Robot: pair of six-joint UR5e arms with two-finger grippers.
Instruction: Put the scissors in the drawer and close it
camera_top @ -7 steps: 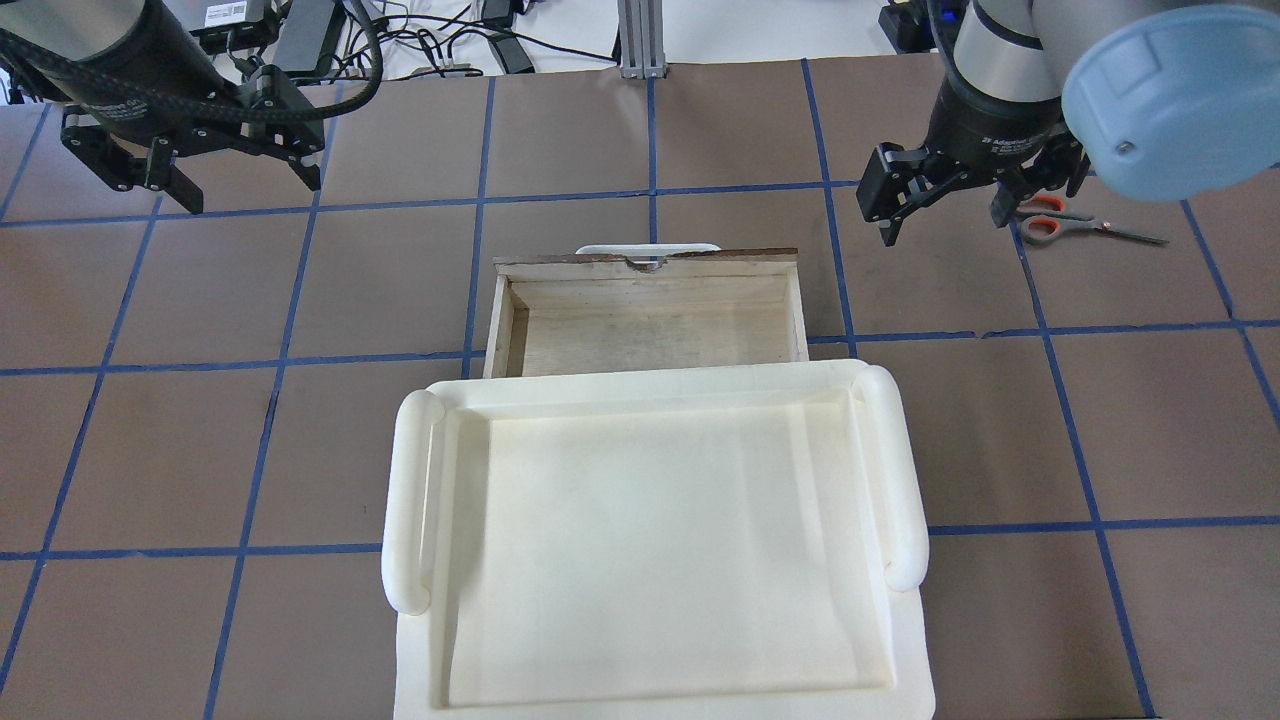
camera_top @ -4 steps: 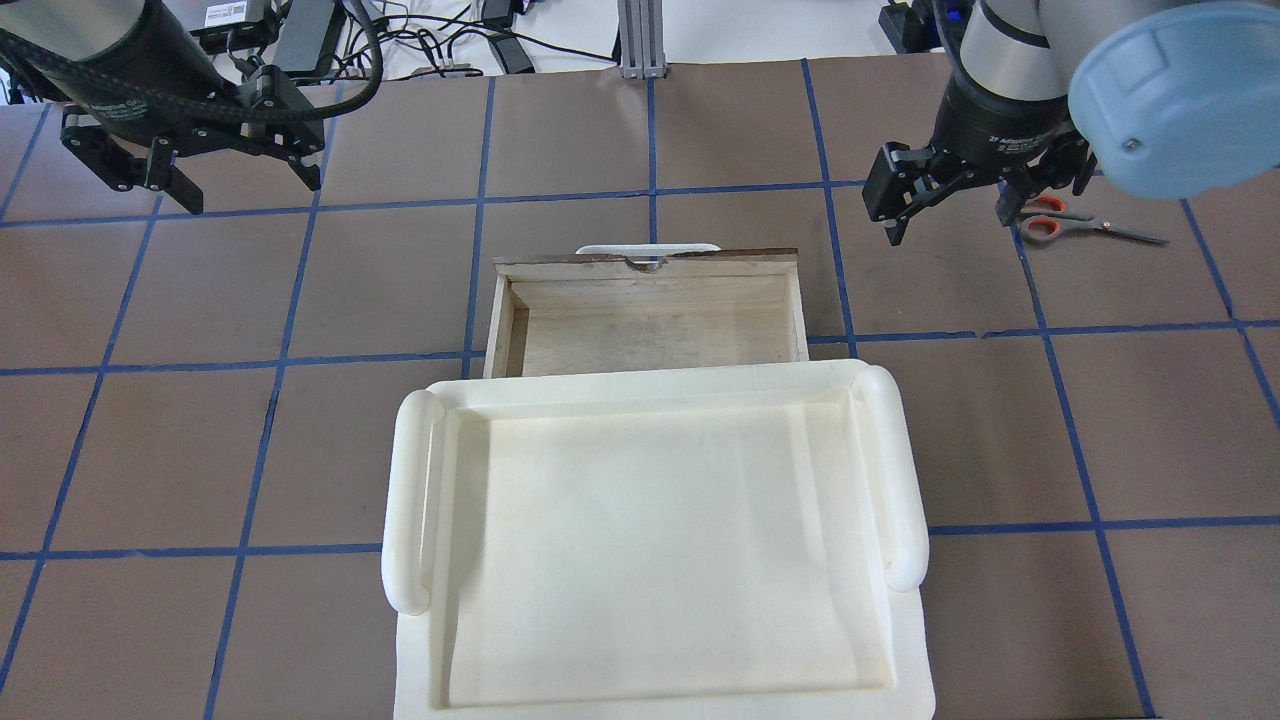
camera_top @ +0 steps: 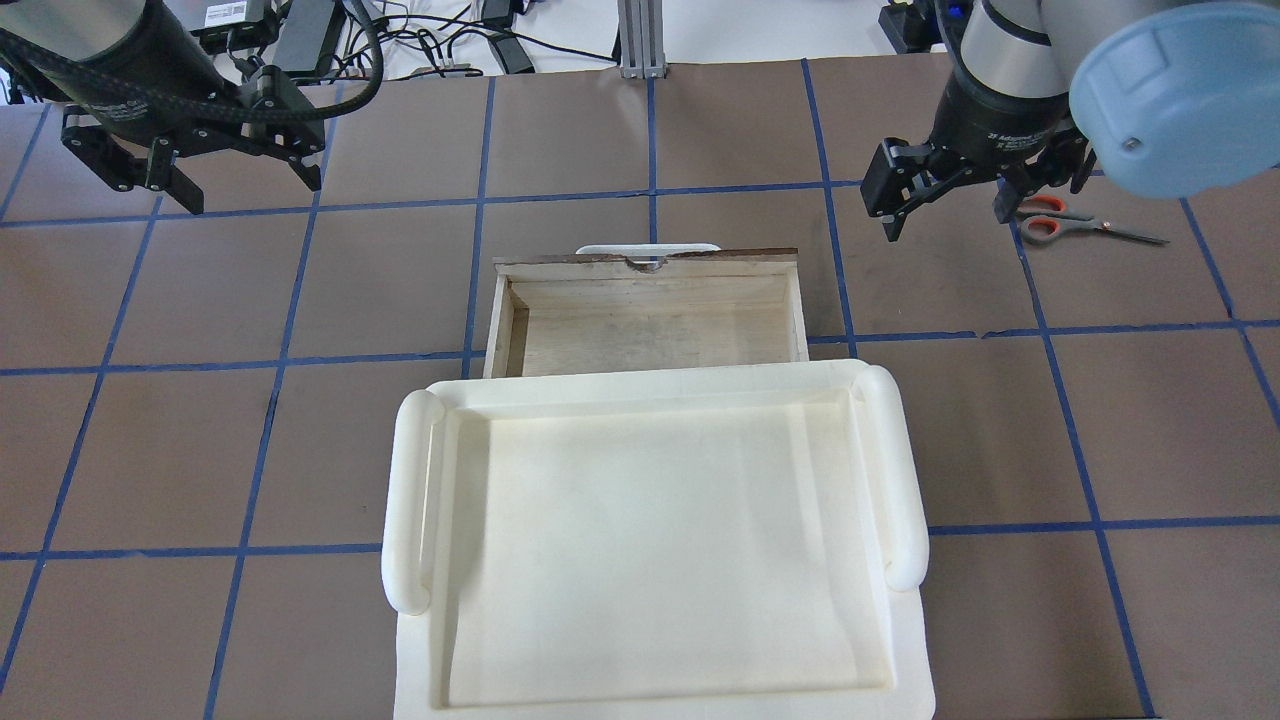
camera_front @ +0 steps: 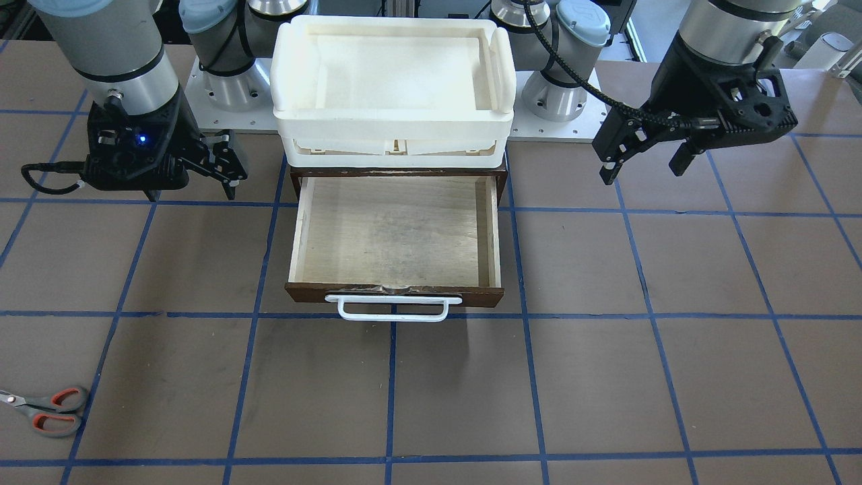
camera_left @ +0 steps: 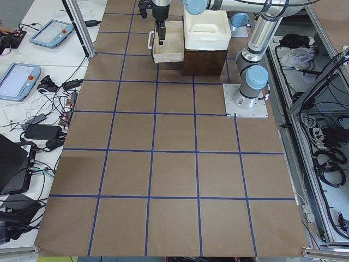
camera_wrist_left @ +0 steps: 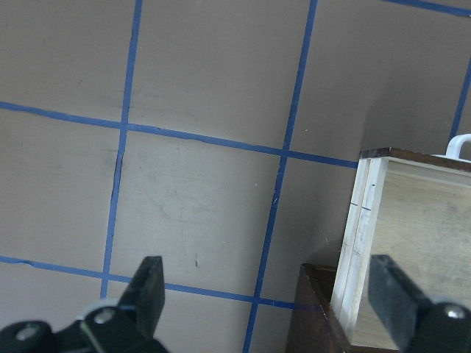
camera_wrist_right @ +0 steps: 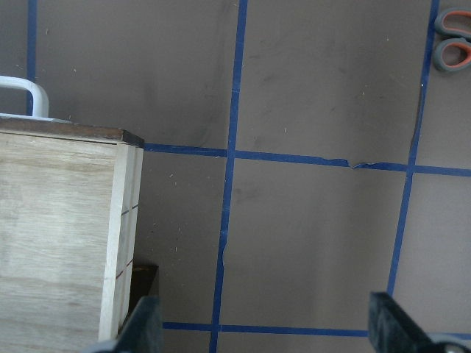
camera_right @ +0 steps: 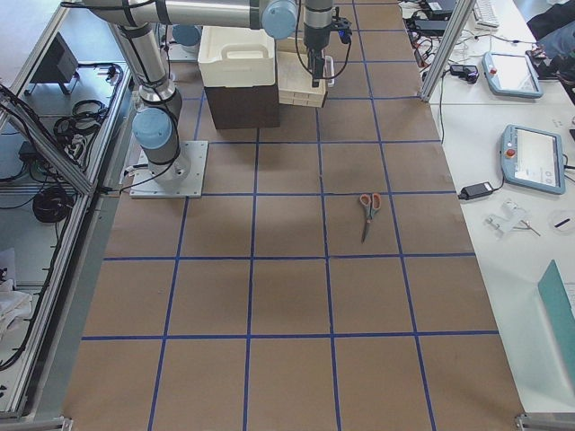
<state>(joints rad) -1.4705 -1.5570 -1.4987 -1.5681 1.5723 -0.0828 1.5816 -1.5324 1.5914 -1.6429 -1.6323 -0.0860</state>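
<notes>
The scissors lie flat on the brown table at the far right, grey handles with orange-red linings toward the drawer; their loops show in the right wrist view's top corner. The wooden drawer is pulled open and empty, its dark front and white bar handle facing away from the robot. My right gripper hovers open just left of the scissors' handles, holding nothing. My left gripper hangs open over the far left of the table, left of the drawer.
A white plastic tray sits on top of the dark cabinet that the drawer slides from. Cables and power bricks lie past the table's far edge. Blue tape lines grid the table.
My right arm has not moved. The left arm, drawer and scissors have not moved.
</notes>
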